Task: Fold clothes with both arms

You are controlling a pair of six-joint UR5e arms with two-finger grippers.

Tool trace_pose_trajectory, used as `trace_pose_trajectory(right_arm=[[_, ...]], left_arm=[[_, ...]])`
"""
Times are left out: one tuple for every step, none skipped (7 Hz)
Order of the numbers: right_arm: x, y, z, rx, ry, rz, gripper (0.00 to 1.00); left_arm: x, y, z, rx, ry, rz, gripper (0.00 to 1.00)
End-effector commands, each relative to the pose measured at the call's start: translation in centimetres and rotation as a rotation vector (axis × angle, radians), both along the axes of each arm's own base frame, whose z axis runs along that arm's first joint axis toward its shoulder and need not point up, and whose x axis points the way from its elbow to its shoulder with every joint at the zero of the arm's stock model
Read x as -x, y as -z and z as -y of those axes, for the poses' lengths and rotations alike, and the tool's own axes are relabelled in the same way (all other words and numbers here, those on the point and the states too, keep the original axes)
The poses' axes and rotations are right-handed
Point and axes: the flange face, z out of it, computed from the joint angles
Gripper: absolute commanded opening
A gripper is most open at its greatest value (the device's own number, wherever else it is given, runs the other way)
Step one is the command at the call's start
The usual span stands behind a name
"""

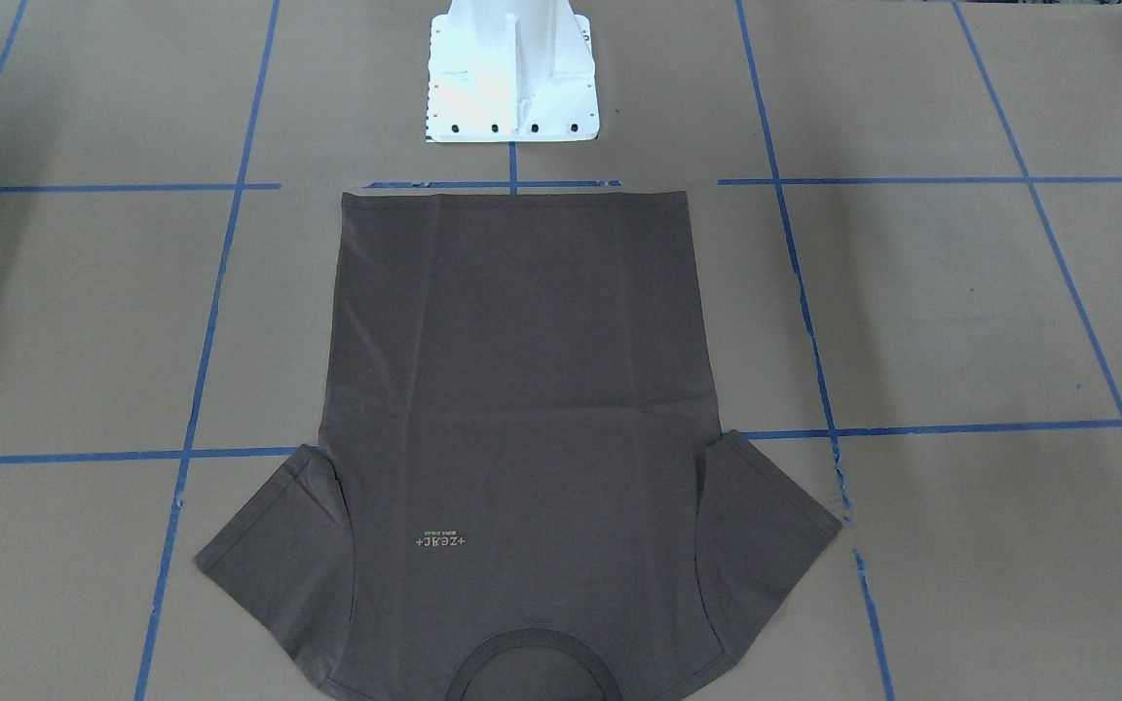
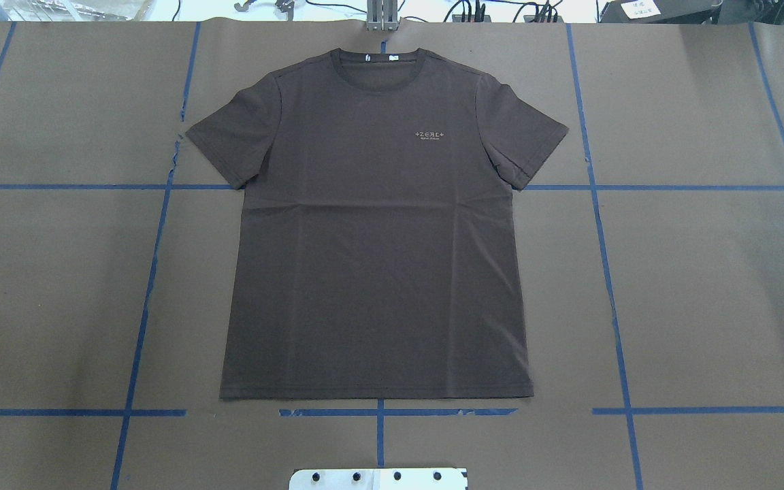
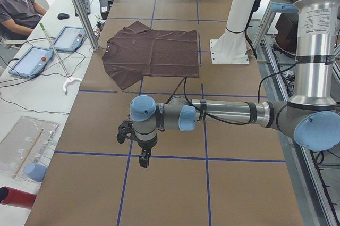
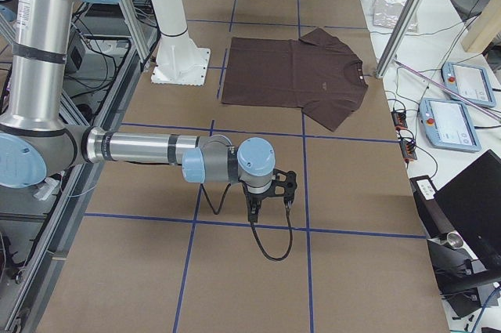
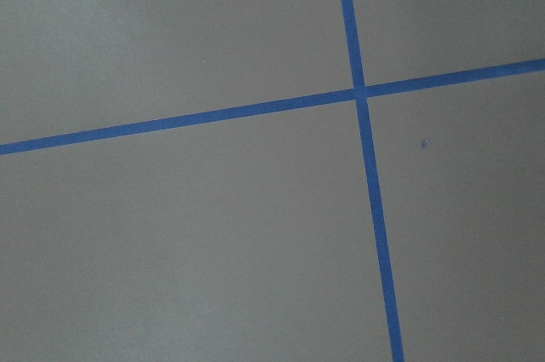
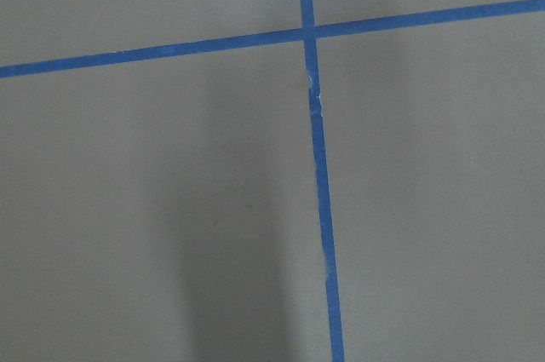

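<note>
The clothes are one dark grey-brown T-shirt lying flat and face up in the middle of the table, sleeves spread, collar at the far side from the robot, pale lettering on the chest. It also shows as the T-shirt. My left gripper hangs over bare table well off to the shirt's side, only in the exterior left view; I cannot tell if it is open or shut. My right gripper hangs likewise on the opposite side, state unclear. Both wrist views show only brown table and blue tape.
Brown paper with a blue tape grid covers the table. A white pedestal stands by the shirt's hem. Tablets, cables and a seated person are past the table's far edge.
</note>
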Motion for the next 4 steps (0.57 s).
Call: trace_pose_trajectory(right_arm=[[-0.1, 0.3, 0.1, -0.009, -0.002, 0.002, 1.0], [0.0, 1.4, 1.3, -0.028, -0.007, -0.005, 1.0], [1.1, 3.3, 5.5, -0.079, 0.013, -0.007, 1.0], [3.3, 8.4, 10.4, -0.177, 0.051, 0.004, 1.0]], left_arm=[[0.0, -0.1, 0.0, -0.009, -0.003, 0.001, 1.0], [-0.1, 1.1, 1.1, -0.042, -0.004, 0.001, 1.0], [-0.1, 4.8, 4.2, -0.15, -0.006, -0.001, 1.0], [-0.6, 7.7, 6.6, -0.261, -0.014, -0.022, 1.0]])
